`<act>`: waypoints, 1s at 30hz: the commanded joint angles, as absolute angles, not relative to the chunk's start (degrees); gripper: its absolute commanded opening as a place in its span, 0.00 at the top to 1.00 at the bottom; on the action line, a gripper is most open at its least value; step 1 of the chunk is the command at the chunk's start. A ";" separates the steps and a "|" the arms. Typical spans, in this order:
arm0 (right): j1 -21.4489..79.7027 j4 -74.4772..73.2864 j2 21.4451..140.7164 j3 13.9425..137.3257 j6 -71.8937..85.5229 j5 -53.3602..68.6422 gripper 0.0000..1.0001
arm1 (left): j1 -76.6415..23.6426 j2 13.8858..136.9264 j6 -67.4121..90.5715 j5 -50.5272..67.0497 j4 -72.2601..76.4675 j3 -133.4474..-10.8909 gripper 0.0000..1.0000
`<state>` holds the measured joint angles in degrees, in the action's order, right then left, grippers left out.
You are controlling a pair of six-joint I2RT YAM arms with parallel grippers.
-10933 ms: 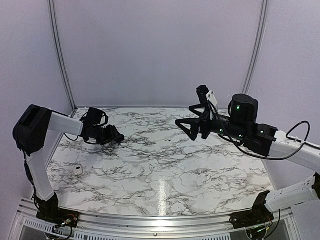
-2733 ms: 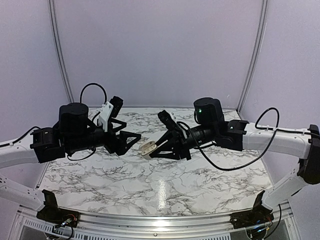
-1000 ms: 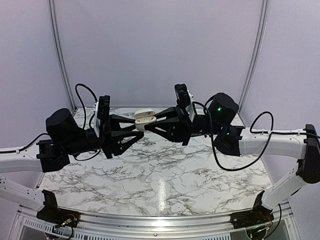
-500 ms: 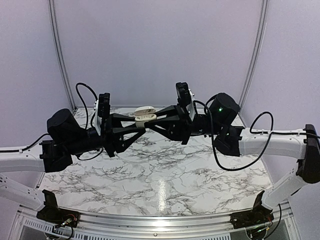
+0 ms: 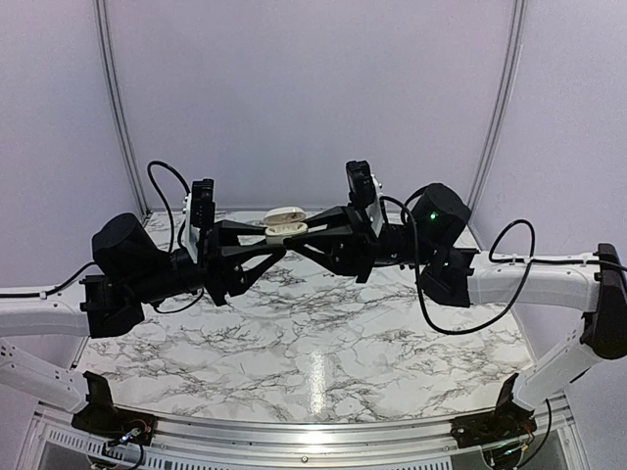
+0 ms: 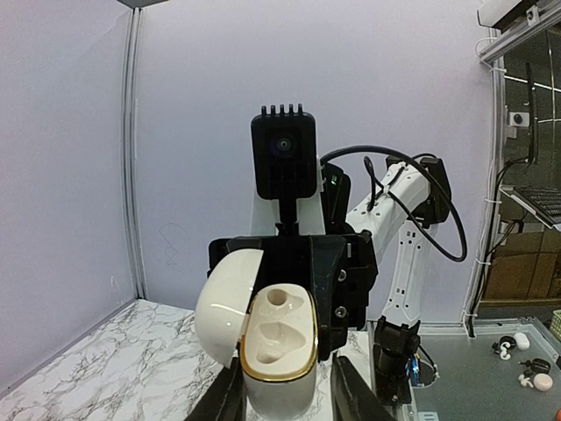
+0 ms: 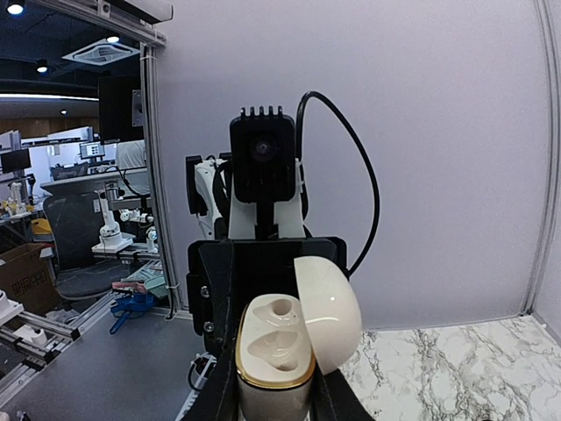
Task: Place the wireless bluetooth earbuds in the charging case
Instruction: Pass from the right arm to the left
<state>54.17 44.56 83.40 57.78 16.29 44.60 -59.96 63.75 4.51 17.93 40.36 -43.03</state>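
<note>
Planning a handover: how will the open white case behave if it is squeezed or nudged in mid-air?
The case looks glossy and rounded, so it may slip under a sideways squeeze. Its hinged lid stands open and would probably swing or snap shut if bumped. It is small and its wells are empty, so it is likely light.

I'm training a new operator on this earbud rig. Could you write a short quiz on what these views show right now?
1. True or false: the charging case has its lid shut.
2. What sits in its two wells? A. both earbuds B. one of the earbuds C. nothing
3. Which grippers have fingers on either side of the case?

Key
1. False: the lid is swung open.
2. C: both wrist views show the wells bare.
3. Both: the left gripper and the right gripper meet at it in mid-air.
</note>
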 commanded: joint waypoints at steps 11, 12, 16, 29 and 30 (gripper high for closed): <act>54.76 46.99 83.47 57.48 17.26 44.18 1.00 | -60.13 64.51 5.18 17.14 43.51 -43.24 0.77; 54.72 47.14 83.49 57.48 17.37 44.18 1.00 | -60.14 64.51 5.18 17.17 43.51 -43.18 0.78; 54.76 47.29 83.36 57.44 17.32 43.84 1.00 | -60.14 64.70 5.57 17.19 43.51 -42.82 0.75; 54.72 48.25 84.27 57.48 18.53 44.26 1.00 | -60.10 65.10 5.55 16.76 43.91 -43.31 0.69; 54.75 48.25 84.29 57.43 18.57 44.29 1.00 | -60.11 64.90 5.38 16.39 43.94 -43.23 0.70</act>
